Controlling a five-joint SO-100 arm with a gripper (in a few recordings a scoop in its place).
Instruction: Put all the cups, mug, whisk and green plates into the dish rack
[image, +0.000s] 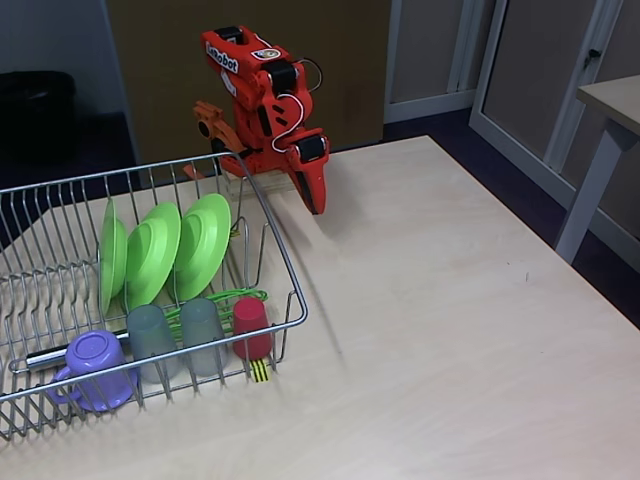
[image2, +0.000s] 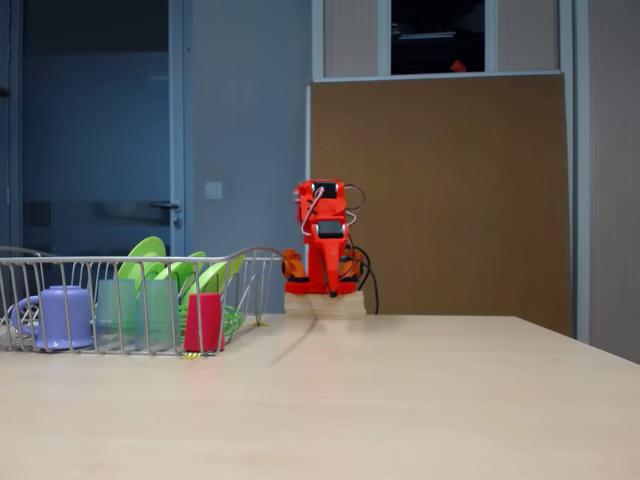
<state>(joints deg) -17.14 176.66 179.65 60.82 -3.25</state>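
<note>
three round lime-green plastic plates (image: 160, 250) are stood on edge between the prongs of the large silver wire dish rack (image: 290, 290), and along its front row an upside-down lilac plastic mug (image: 95, 368), two inverted translucent grey tumblers (image: 152, 338) and a shorter red tumbler (image: 250, 326) are lined up. the green-wired whisk (image: 215, 300) is laid behind them. the orange arm is folded at the table's far edge, its gripper (image: 312, 195) pointed down, seemingly closed and empty.
</note>
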